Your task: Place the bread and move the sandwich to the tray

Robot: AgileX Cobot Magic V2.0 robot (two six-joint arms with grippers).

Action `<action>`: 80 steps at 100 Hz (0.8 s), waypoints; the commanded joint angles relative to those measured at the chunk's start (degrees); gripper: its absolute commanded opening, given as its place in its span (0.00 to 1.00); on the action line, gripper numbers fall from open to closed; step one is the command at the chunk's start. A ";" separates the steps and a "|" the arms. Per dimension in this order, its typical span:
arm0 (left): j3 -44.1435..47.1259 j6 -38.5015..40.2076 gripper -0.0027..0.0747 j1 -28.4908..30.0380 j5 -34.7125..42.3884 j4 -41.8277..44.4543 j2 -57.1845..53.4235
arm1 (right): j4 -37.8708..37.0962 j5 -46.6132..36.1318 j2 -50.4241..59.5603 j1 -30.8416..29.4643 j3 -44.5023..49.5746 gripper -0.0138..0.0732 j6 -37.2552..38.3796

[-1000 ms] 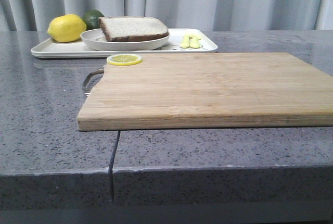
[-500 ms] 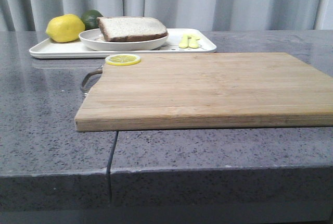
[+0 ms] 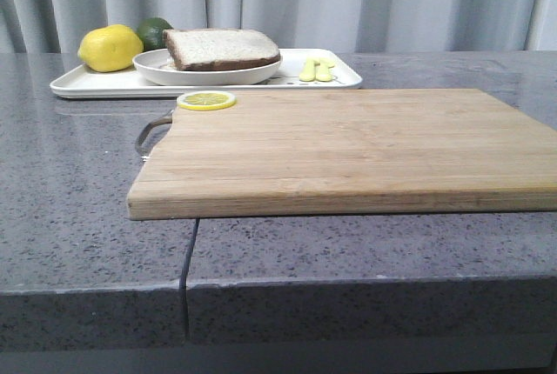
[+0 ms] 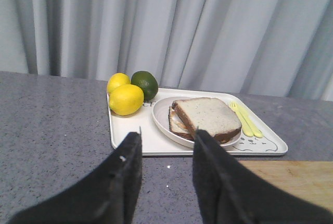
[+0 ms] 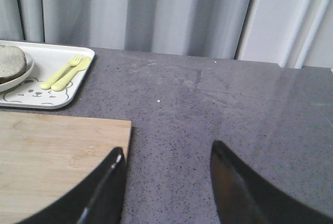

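Observation:
The bread (image 3: pixel 222 46), a thick white slice with a dark brown crust, lies on top of the sandwich (image 4: pixel 176 122). That stack sits on a round white plate (image 3: pixel 209 73), and the plate stands on the tray (image 3: pixel 96 85) at the table's far left. In the left wrist view my left gripper (image 4: pixel 167 133) is open and empty over the grey table, short of the tray's (image 4: pixel 130 135) near rim and pointing at the bread (image 4: pixel 205 115). My right gripper (image 5: pixel 167 148) is open and empty over bare table. Neither gripper shows in the front view.
A large wooden cutting board (image 3: pixel 348 143) fills the middle of the table, with a lemon slice (image 3: pixel 206 100) on its far left corner. The tray also holds two lemons (image 4: pixel 125 99), a lime (image 4: pixel 144 83) and yellow cutlery (image 3: pixel 317 68). The board's corner (image 5: pixel 125 125) lies beside my right gripper. Curtains hang behind.
The front view wobbles by a few pixels. The things on the table keep their places.

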State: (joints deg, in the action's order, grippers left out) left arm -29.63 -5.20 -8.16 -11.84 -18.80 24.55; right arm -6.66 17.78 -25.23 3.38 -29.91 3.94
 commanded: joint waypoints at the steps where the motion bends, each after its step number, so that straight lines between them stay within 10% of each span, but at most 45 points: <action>1: 3.02 -0.08 0.32 -0.47 6.96 -0.43 -4.56 | -0.40 -7.46 -0.01 -0.28 0.49 0.60 -0.18; 55: 15.41 -0.08 0.32 -0.47 6.71 -0.26 -12.18 | -0.40 -10.35 4.28 -0.28 7.21 0.59 -0.18; 80: 15.39 -0.08 0.07 -0.47 6.71 -0.26 -12.18 | -0.40 -10.55 4.28 -0.28 7.21 0.17 -0.18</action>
State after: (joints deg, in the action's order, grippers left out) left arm -12.53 -5.24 -8.16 -9.71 -18.80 11.99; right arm -6.66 11.84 -20.62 3.38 -21.20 3.94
